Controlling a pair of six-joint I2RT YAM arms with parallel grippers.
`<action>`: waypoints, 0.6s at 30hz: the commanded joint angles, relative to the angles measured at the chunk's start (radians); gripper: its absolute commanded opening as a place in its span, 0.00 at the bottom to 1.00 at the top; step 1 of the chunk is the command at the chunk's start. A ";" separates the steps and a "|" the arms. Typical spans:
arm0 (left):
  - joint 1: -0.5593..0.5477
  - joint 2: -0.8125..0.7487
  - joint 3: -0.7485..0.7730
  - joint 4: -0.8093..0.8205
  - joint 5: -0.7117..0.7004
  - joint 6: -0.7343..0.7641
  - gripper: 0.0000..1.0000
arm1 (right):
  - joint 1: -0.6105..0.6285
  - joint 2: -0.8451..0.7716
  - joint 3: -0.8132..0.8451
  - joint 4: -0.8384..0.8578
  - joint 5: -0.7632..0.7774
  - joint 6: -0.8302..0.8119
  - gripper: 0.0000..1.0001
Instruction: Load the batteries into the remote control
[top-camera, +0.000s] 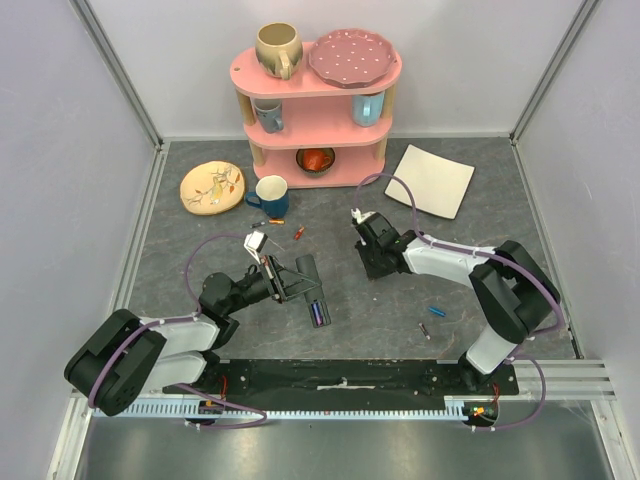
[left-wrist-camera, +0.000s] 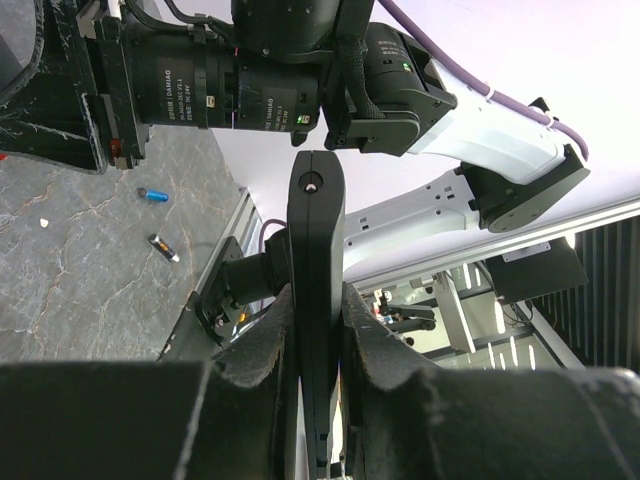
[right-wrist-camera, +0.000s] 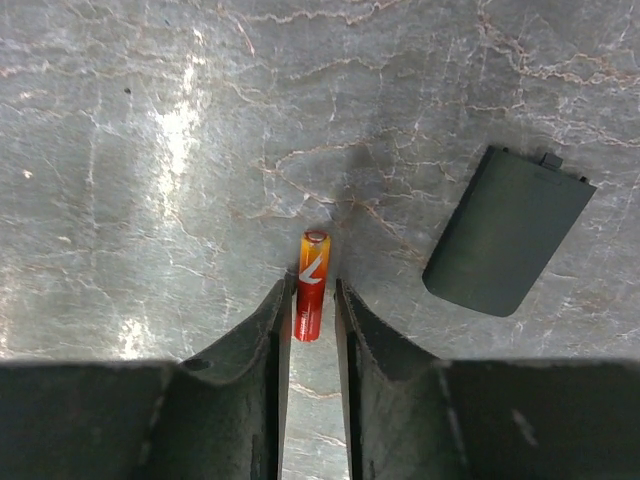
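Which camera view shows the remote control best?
Top external: the remote control shows its broad face, held by the left hand. The left wrist view shows only its thin edge between the fingers. The right wrist view does not show it.

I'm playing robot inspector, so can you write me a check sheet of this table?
Surface: grey marbled table, no spills seen.
Job's things: remote control in left pincer; back cover off, lying flat; blue battery and dark battery loose.
Clutter: pink shelf of crockery, blue mug, yellow plate, white plate.
Pincers: left shut on remote control; right pincer straddles an orange-red battery, clamped or not unclear.
Cables: purple loops on both arms.
Surroundings: pale walls.
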 joint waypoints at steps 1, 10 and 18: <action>0.003 -0.015 0.000 0.219 -0.008 0.038 0.02 | 0.005 0.006 0.048 -0.041 0.028 -0.009 0.35; 0.003 -0.018 -0.004 0.223 -0.004 0.041 0.02 | 0.012 -0.019 0.126 -0.132 0.019 -0.012 0.48; 0.003 -0.025 -0.003 0.223 -0.001 0.039 0.02 | 0.018 0.026 0.238 -0.308 -0.010 -0.065 0.46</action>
